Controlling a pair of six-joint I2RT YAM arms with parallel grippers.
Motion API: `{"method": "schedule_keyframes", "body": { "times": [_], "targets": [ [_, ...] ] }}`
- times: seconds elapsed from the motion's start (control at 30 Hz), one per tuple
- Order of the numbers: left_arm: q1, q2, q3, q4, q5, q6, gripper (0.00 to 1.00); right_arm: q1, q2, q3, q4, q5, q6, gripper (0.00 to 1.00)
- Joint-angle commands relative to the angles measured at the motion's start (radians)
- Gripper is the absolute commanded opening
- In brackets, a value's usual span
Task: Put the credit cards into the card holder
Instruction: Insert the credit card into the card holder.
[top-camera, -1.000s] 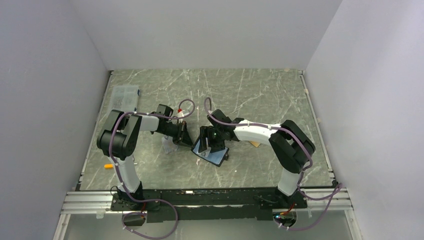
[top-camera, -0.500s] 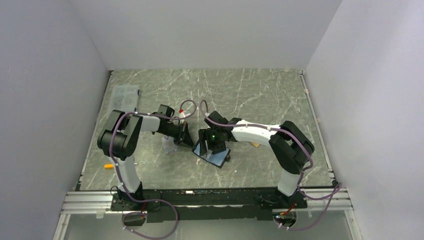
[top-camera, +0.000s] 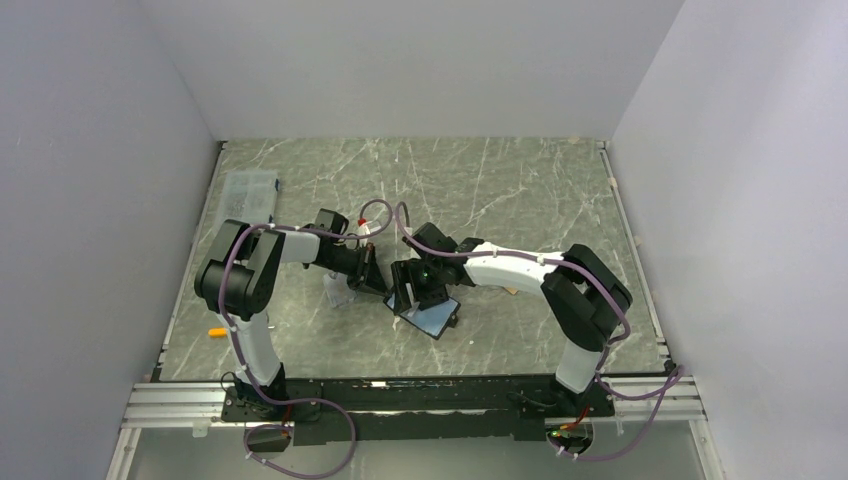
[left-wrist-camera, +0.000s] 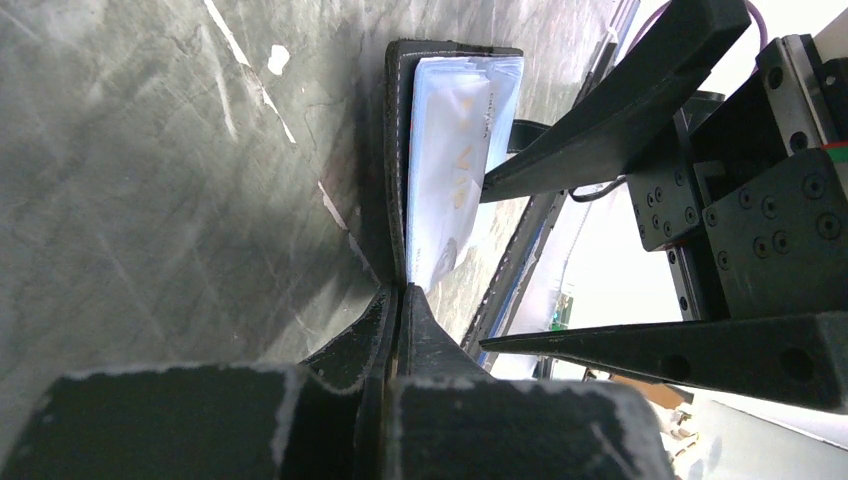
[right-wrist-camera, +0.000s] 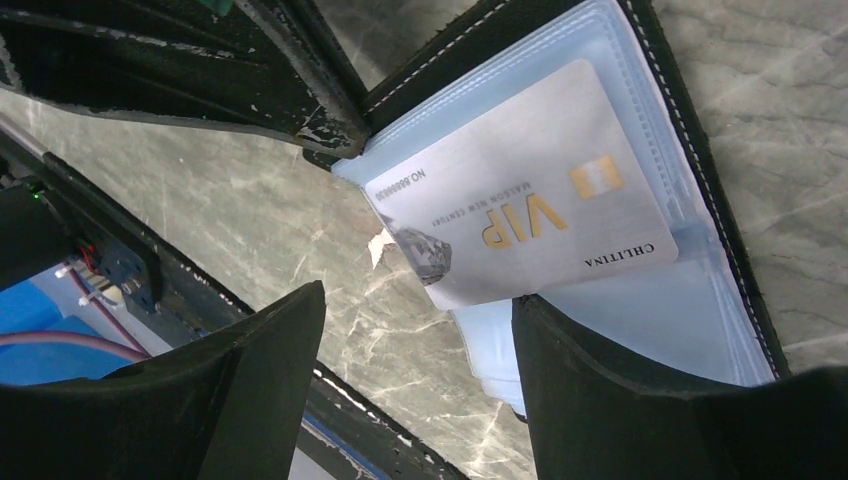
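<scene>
Meanwhile left end effector (left-wrist-camera: 399, 293) pinches the card holder (left-wrist-camera: 397, 150) — right end effector (right-wrist-camera: 415, 306) spread, released, over a credit card (right-wrist-camera: 520, 190).

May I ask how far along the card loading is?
Done: the card holder lies open, its edge pinched by the shut left gripper. In hand: a silver VIP card seems partway in a clear pocket, one corner out, the open right gripper over it. Left: seating it, plus an apparent tan card on the table.

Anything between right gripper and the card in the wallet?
Nothing visible: the open right gripper hangs over the silver VIP card, partly tucked in the black folding wallet; the shut left gripper pinches its corner.
</scene>
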Motion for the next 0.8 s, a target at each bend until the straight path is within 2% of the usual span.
{"method": "schedule_keyframes", "body": {
  "times": [0.0,0.27,0.63,0.77],
  "targets": [
    [-0.016,-0.023,0.018,0.016,0.028,0.011,0.0,0.008,0.003,0.05,0.057,-0.055,-0.029,0.71],
    [-0.023,-0.007,0.022,0.013,0.035,0.015,0.0,0.006,0.043,0.097,0.004,-0.032,-0.01,0.7],
    [-0.023,-0.005,0.033,-0.004,0.03,0.024,0.05,0.01,-0.006,0.078,0.149,-0.084,-0.055,0.66],
    [-0.023,-0.006,0.035,-0.007,0.026,0.029,0.04,0.01,0.004,0.118,0.121,-0.082,-0.068,0.66]
  ]
}}
